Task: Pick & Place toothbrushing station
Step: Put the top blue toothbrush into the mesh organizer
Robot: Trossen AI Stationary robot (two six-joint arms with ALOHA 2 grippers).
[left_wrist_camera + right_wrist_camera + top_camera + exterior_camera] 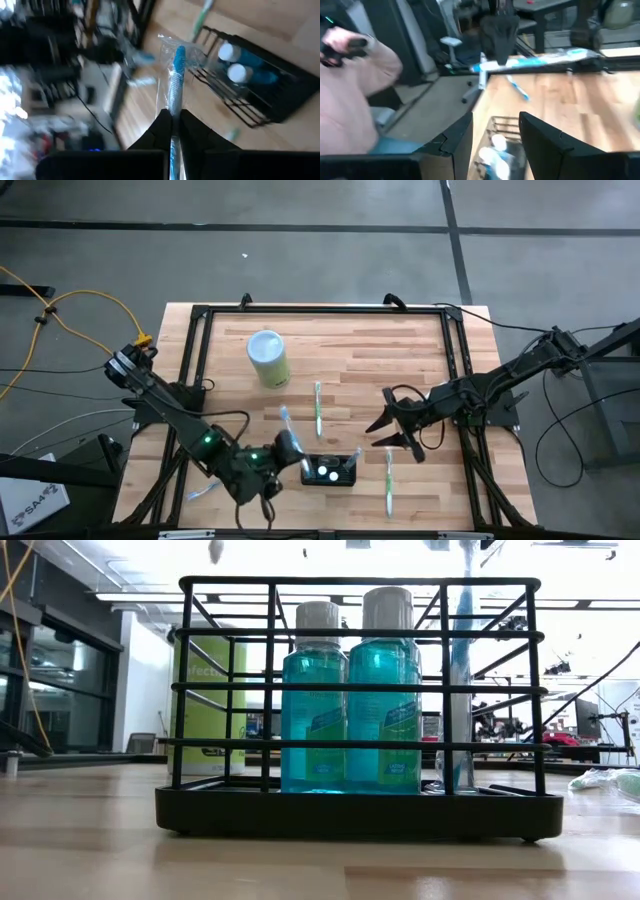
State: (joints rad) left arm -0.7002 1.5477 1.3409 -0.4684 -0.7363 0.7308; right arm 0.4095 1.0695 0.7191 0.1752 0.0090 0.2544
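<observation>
**Wrapped toothbrush held by left arm beside the station; right arm waited part open**

The toothbrushing station (331, 471), a black wire-sided holder with two bottles of blue liquid in it, was seen at lower centre of the high view, flat on the tabletop (400, 360). The left gripper (290, 450) was placed just left of it, fingers (192, 131) pinched narrow on a blue toothbrush (175, 80) in clear wrap, its brush end pointing away from the wrist. The right gripper (395, 430) was held just right of and above the station in the high view, fingers (545, 142) part open, nothing between them, the station directly below in its wrist view.

The step in hand was judged to be delivery of the held brush to the station. For a clean result the brush should be kept pinched firmly, lined up over a free spot beside the bottles, and lowered straight; the loose wrap could snag on the wire bars.

Other things noted: a pale green cylinder (268, 358) at upper left of the tabletop, well apart; a green toothbrush (318, 410) just above the station; another green toothbrush (389, 480) to its right. Both arms were close to the station, so crowding was judged a risk. A person's pink sleeve (350, 95) was seen beyond the tabletop edge.
</observation>
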